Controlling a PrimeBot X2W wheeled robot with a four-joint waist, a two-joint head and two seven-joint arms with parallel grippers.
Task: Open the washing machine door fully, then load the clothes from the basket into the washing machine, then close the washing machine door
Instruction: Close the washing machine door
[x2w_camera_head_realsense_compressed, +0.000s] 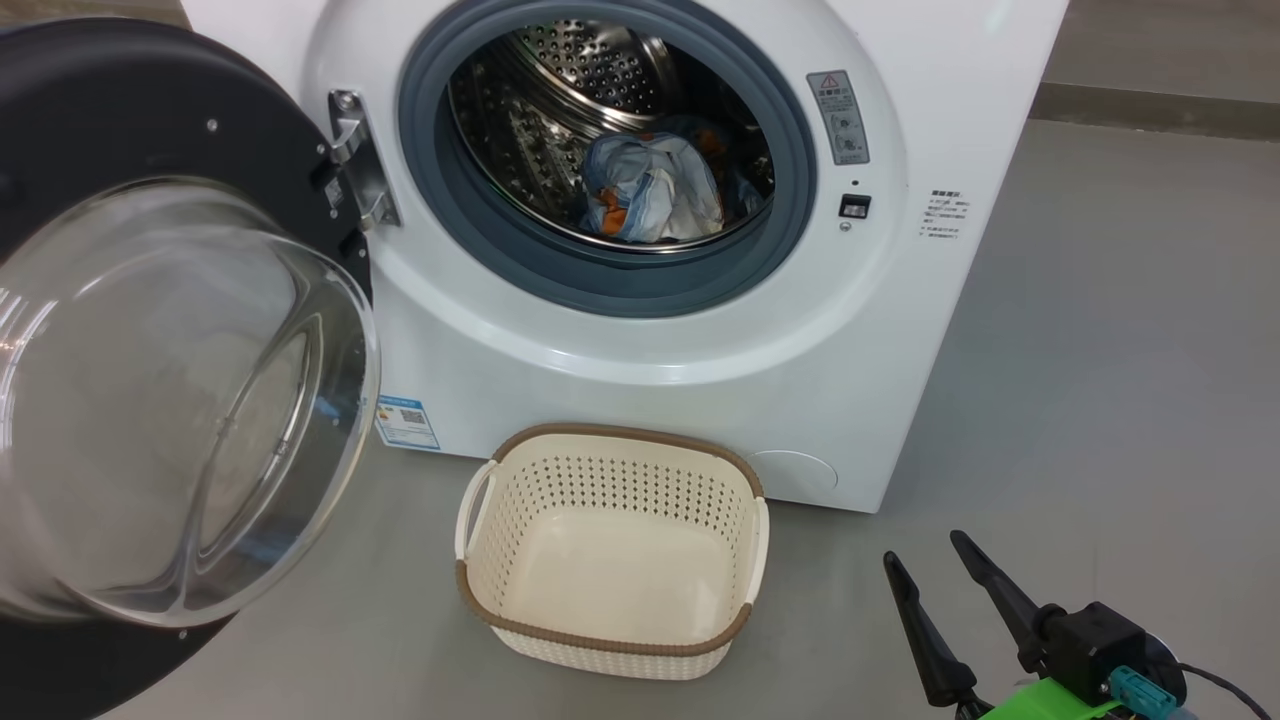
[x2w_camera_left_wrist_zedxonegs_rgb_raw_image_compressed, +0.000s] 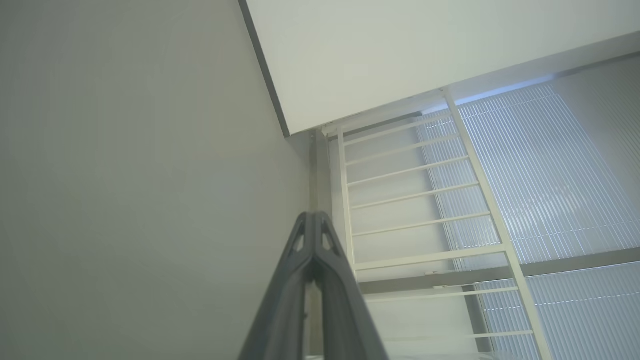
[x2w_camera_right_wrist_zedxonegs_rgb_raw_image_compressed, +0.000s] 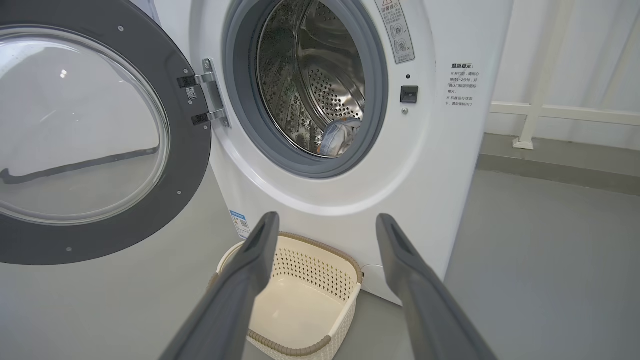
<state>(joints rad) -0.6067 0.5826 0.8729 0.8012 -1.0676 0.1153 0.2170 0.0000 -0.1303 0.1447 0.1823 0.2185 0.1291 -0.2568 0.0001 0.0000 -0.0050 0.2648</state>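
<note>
R claw (x2w_camera_head_realsense_compressed: 922, 545) spread wide; basket (x2w_camera_head_realsense_compressed: 600, 490) near, to its left.

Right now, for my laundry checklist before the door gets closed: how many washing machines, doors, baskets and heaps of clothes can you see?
Washing machine: 1
Door, swung open: 1
Basket, empty: 1
Heap of clothes in the drum: 1
Total: 4

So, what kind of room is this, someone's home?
Probably a laundry corner set up in a bare test room, not a lived-in home: a white washing machine with clothes inside, an empty basket before it, and a plain grey floor.
</note>
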